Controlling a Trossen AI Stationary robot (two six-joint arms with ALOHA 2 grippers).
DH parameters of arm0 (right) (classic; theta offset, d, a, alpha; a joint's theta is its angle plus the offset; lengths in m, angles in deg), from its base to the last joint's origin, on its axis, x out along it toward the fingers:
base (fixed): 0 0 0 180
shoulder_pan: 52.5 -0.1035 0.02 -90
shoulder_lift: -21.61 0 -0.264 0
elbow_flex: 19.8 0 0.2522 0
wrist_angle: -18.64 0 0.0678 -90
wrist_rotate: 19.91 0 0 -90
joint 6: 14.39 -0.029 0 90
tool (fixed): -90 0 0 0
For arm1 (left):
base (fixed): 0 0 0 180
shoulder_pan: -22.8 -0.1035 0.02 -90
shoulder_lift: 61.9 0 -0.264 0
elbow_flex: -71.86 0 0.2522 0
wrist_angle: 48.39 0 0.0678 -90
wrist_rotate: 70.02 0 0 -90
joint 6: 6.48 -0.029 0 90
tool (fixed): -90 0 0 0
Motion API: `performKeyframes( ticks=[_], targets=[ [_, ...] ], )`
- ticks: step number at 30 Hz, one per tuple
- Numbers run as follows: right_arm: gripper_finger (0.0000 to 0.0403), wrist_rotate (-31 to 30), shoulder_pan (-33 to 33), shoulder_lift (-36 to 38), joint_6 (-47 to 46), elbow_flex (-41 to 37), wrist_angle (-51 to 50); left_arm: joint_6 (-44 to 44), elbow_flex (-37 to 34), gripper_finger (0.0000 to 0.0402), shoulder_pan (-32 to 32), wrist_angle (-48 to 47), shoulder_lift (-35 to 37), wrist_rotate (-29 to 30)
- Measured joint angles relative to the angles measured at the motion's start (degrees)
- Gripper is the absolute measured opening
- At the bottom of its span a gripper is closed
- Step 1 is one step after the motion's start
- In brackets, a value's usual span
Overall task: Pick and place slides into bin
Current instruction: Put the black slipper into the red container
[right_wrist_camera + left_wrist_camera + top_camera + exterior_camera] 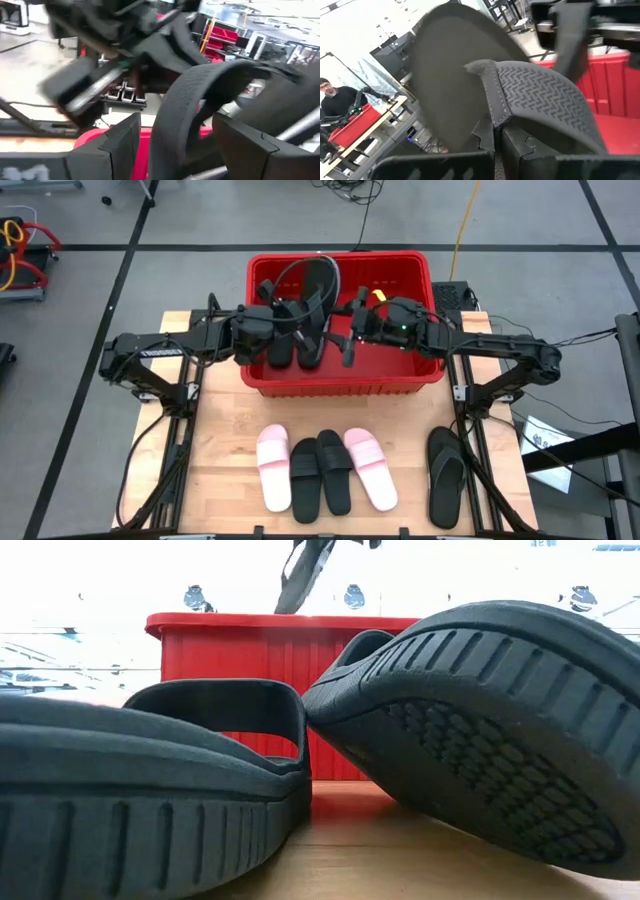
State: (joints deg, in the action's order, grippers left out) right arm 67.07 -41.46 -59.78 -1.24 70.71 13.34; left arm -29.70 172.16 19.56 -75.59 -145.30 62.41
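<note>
Over the red bin (342, 380): left hand (282, 320) clamped on the strap of a black flip-flop (312, 310), right hand (352, 330) beside it with fingers spread wide around a strap, seemingly that flip-flop's. On the counter (220, 440): two pink slides (273, 465), two black slides (320, 470) and a black flip-flop, all waiting. Risk: the straps could snag a finger on release, dragging the flip-flop outside the bin.

Left tool (285, 320) clamped shut, right tool (345, 330) wide, both raised mid-table.
</note>
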Motion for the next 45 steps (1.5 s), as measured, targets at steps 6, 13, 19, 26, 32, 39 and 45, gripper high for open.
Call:
performKeyframes(
  ticks=[6, 13, 19, 26, 32, 39, 45],
  targets=[
    [0.0235, 3.4, 0.3, 0.1, -0.4, 0.0, 0.3, 1.0, 0.0, 0.0000, 1.0, 0.0, 0.0, 0.0],
    [0.0205, 2.7, 0.3, 0.1, -2.1, 0.0, 0.7, 1.6, 0.0, 0.0000, 1.5, 0.0, 0.0, 0.0],
    [0.0097, 1.7, 0.5, 0.1, -3.7, 0.0, 0.5, 2.7, 0.0, 0.0000, 1.4, 0.0, 0.0, -0.5],
    [0.0010, 1.8, 0.5, 0.1, -1.8, 0.0, 0.4, 2.5, 0.0, 0.0006, 1.4, 0.1, 0.0, -0.5],
    [0.0003, 1.7, 0.8, 0.1, -1.4, 0.0, 0.3, 2.2, 0.0, 0.0021, 1.4, 0.1, 0.0, -0.4],
    [0.0002, 1.6, 1.8, 0.1, -1.5, 0.0, 0.3, 2.5, 0.0, 0.0067, 1.4, 0.1, 0.0, 0.7],
    [0.0001, 1.2, 3.9, 0.1, -2.2, 0.0, 0.3, 3.5, 0.0, 0.0123, 1.4, 0.1, 0.0, 4.2]
  ],
)
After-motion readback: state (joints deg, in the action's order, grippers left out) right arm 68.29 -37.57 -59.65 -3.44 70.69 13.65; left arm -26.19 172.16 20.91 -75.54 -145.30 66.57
